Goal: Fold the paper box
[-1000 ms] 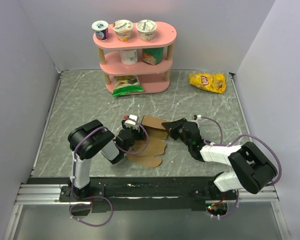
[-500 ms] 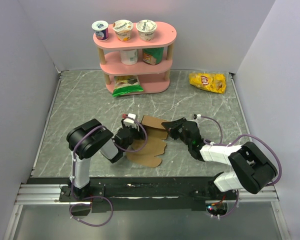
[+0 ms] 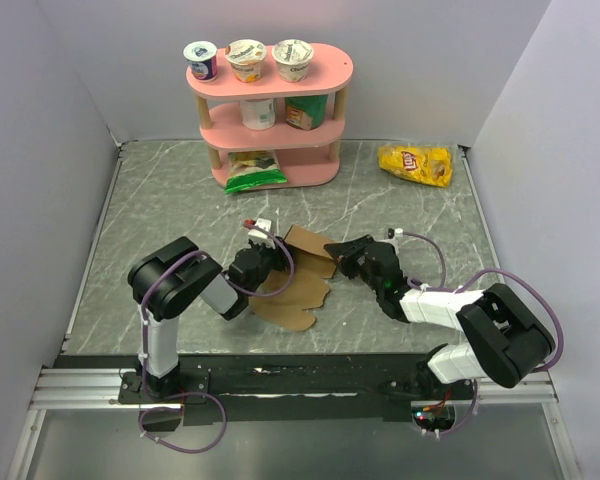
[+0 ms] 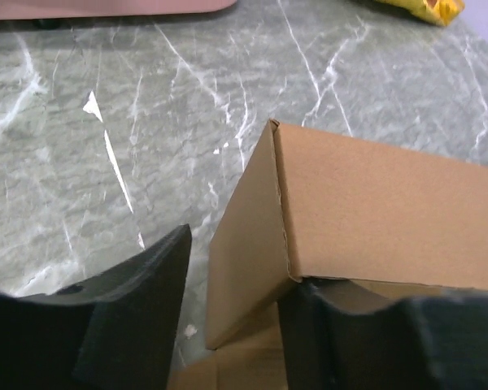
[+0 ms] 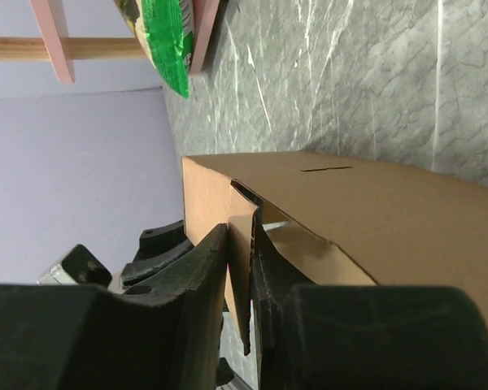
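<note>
Top view: grey marbled table [image 3: 160, 210], lilac walls [image 3: 40, 150], pink shelf [image 3: 270, 110] at the back, yellow chip bag [image 3: 415, 163] far right. You see the paper box [image 3: 298, 285] mid-table between left arm [image 3: 180, 285] and right arm [image 3: 450, 305]. It is brown and partly folded.

Left wrist: here you see a creased matte cardboard corner standing up. Left fingers [image 4: 130, 317] are spread, one on each side of the raised wall, with a gap on the outer side.

Right wrist: right fingers [image 5: 203, 276] are pinched on a thin flap edge. A slot [image 5: 325, 170] is cut in the panel, and a green bag [image 5: 167, 41] lies by the shelf.
</note>
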`<action>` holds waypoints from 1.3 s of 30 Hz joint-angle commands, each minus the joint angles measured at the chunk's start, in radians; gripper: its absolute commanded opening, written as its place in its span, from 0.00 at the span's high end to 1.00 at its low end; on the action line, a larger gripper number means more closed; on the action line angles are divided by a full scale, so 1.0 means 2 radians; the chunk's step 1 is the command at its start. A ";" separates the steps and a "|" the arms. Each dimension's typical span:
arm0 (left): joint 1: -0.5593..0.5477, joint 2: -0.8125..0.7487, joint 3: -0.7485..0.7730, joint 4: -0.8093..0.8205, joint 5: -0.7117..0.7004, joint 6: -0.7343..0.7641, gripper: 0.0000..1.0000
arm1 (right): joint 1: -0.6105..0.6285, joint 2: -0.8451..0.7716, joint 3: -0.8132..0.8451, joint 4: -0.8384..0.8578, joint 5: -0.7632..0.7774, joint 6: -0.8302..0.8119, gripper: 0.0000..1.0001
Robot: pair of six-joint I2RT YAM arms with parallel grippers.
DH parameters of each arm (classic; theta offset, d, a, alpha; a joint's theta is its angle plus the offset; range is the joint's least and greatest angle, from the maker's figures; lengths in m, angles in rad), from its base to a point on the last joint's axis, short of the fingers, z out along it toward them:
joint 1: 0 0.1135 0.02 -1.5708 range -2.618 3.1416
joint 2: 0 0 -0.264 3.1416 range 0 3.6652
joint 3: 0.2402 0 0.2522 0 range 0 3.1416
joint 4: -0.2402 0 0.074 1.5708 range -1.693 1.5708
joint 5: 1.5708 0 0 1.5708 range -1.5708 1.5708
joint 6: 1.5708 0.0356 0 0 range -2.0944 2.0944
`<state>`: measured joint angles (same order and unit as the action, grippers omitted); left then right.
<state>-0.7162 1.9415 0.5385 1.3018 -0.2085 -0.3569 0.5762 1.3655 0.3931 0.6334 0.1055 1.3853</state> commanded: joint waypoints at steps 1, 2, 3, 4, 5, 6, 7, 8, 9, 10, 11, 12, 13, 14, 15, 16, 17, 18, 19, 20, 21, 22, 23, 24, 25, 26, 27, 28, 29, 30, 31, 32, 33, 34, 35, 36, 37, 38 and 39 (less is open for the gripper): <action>0.004 -0.010 0.012 0.128 -0.023 -0.024 0.55 | 0.003 -0.012 0.012 0.002 0.010 -0.011 0.76; 0.003 -0.008 0.012 0.129 -0.028 -0.029 0.57 | 0.003 -0.012 0.012 0.001 0.012 -0.012 0.76; 0.003 -0.007 0.011 0.130 -0.036 -0.030 0.60 | 0.003 -0.012 0.012 0.001 0.012 -0.012 0.76; 0.002 -0.007 0.011 0.130 -0.041 -0.032 0.63 | 0.003 -0.011 0.012 0.002 0.012 -0.012 0.76; 0.001 -0.007 0.013 0.125 -0.048 -0.036 0.64 | 0.003 -0.011 0.011 0.002 0.011 -0.012 0.76; 0.000 -0.007 0.014 0.122 -0.058 -0.037 0.66 | 0.003 -0.010 0.011 0.002 0.010 -0.010 0.76; -0.002 -0.005 0.016 0.119 -0.066 -0.038 0.68 | 0.003 -0.010 0.011 0.002 0.012 -0.010 0.76; -0.007 -0.006 0.018 0.113 -0.074 -0.037 0.70 | 0.003 -0.011 0.011 0.002 0.012 -0.010 0.76; -0.009 -0.006 0.018 0.111 -0.093 -0.036 0.73 | 0.003 -0.012 0.012 0.000 0.012 -0.010 0.76; -0.012 -0.006 0.018 0.111 -0.101 -0.034 0.75 | 0.003 -0.012 0.012 -0.001 0.013 -0.011 0.76; -0.019 -0.007 0.019 0.108 -0.111 -0.029 0.76 | 0.003 -0.012 0.014 -0.003 0.013 -0.011 0.76; -0.022 -0.007 0.020 0.105 -0.121 -0.026 0.79 | 0.003 -0.012 0.014 -0.004 0.014 -0.012 0.78; -0.025 -0.007 0.021 0.102 -0.133 -0.024 0.79 | 0.003 -0.012 0.014 -0.004 0.015 -0.012 0.80; -0.029 -0.007 0.022 0.100 -0.137 -0.020 0.79 | 0.003 -0.011 0.015 -0.003 0.014 -0.011 0.80; -0.031 -0.007 0.024 0.097 -0.140 -0.018 0.79 | 0.002 -0.009 0.015 -0.003 0.014 -0.009 0.81; -0.033 -0.007 0.024 0.098 -0.147 -0.016 0.79 | 0.003 -0.008 0.016 -0.002 0.014 -0.009 0.81; -0.037 -0.004 0.024 0.098 -0.151 -0.010 0.79 | 0.003 -0.005 0.015 0.000 0.013 -0.007 0.81; -0.038 -0.004 0.023 0.099 -0.155 -0.007 0.80 | 0.003 -0.002 0.015 0.002 0.012 -0.005 0.83; -0.041 -0.004 0.024 0.097 -0.162 -0.006 0.80 | 0.002 -0.001 0.014 0.005 0.012 -0.002 0.84; -0.045 -0.005 0.024 0.095 -0.176 -0.002 0.81 | 0.003 0.003 0.014 0.010 0.012 0.000 0.85; -0.047 -0.006 0.025 0.088 -0.186 0.000 0.83 | 0.003 0.004 0.014 0.012 0.010 0.001 0.89; -0.048 -0.008 0.025 0.084 -0.193 0.000 0.84 | 0.003 0.004 0.014 0.012 0.011 0.002 0.90; -0.051 -0.010 0.025 0.081 -0.206 0.001 0.84 | 0.003 0.005 0.014 0.012 0.009 0.002 0.92; -0.052 -0.012 0.025 0.078 -0.212 0.003 0.84 | 0.003 0.005 0.014 0.012 0.010 0.001 0.96; -0.054 -0.013 0.025 0.072 -0.218 0.005 0.84 | 0.003 0.005 0.015 0.011 0.011 0.001 0.98; -0.055 -0.015 0.025 0.069 -0.225 0.005 0.84 | 0.004 0.003 0.015 0.010 0.013 0.001 1.00; -0.056 -0.015 0.025 0.067 -0.235 0.006 0.85 | 0.004 0.001 0.015 0.005 0.015 0.001 1.00; -0.057 -0.015 0.025 0.063 -0.241 0.007 0.85 | 0.003 -0.001 0.016 0.001 0.016 -0.002 1.00; -0.058 -0.017 0.025 0.061 -0.245 0.006 0.85 | 0.004 -0.005 0.017 -0.003 0.020 -0.004 1.00; -0.058 -0.017 0.026 0.058 -0.252 0.005 0.85 | 0.003 -0.007 0.016 -0.008 0.022 -0.005 1.00; -0.058 -0.017 0.026 0.055 -0.256 0.002 0.85 | 0.003 -0.009 0.016 -0.009 0.022 -0.006 1.00; -0.060 -0.018 0.026 0.050 -0.261 0.001 0.85 | 0.004 -0.011 0.014 -0.009 0.024 -0.006 1.00; -0.060 -0.018 0.028 0.049 -0.267 0.001 0.85 | 0.003 -0.012 0.014 -0.009 0.025 -0.006 1.00; -0.061 -0.019 0.028 0.047 -0.271 0.001 0.85 | 0.003 -0.012 0.014 -0.009 0.025 -0.006 1.00; -0.064 -0.017 0.029 0.047 -0.274 0.003 0.85 | 0.003 -0.012 0.014 -0.009 0.025 -0.006 1.00; -0.064 -0.016 0.029 0.049 -0.274 0.004 0.85 | 0.003 -0.012 0.014 -0.008 0.023 -0.006 1.00; -0.065 -0.016 0.030 0.048 -0.279 0.006 0.85 | 0.003 -0.011 0.014 -0.008 0.024 -0.006 1.00; -0.067 -0.014 0.031 0.047 -0.281 0.008 0.85 | 0.003 -0.010 0.014 -0.007 0.022 -0.005 1.00; -0.068 -0.014 0.033 0.045 -0.284 0.010 0.85 | 0.003 -0.010 0.013 -0.006 0.023 -0.005 1.00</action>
<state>-0.8532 1.9415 0.5690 1.2896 -0.6590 -0.3439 0.5793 1.3632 0.4026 0.6590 0.1181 1.3933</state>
